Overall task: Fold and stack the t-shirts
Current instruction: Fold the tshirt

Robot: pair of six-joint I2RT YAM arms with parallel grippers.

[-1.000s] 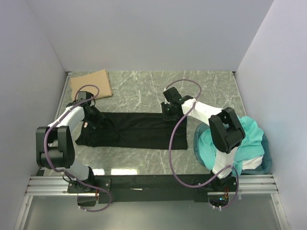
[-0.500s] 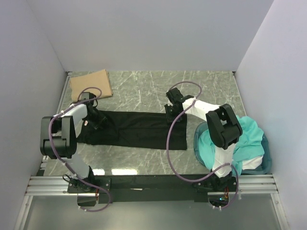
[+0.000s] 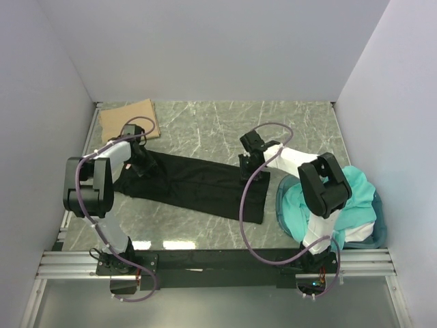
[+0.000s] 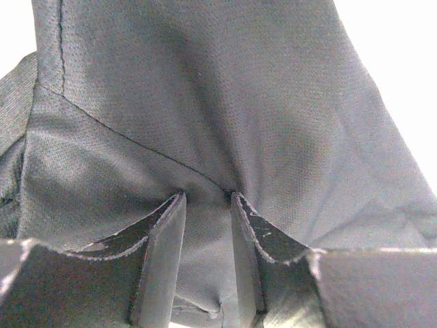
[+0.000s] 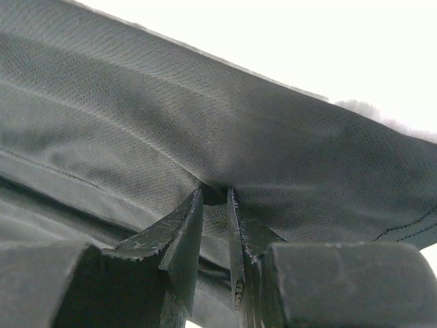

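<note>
A black t-shirt [image 3: 198,184] lies as a long folded band across the middle of the table, slanting down to the right. My left gripper [image 3: 141,166] is part open on its left end; black cloth [image 4: 205,123] fills the left wrist view between the fingers [image 4: 164,260]. My right gripper [image 3: 249,166] is shut on the shirt's upper right corner; cloth [image 5: 205,123] is pinched between its fingers [image 5: 184,239]. A tan-brown piece of cardboard lies flat at the back left. Teal shirts [image 3: 341,201] are piled at the right.
A round translucent blue tub [image 3: 374,236] holds the teal pile at the right front, against the right wall. White walls close in the left, back and right sides. A metal rail [image 3: 218,263] runs along the near edge by the arm bases.
Both grippers have moved with the black shirt. Its left end has shifted right and back, its right end has swung down, so the band now slants.
</note>
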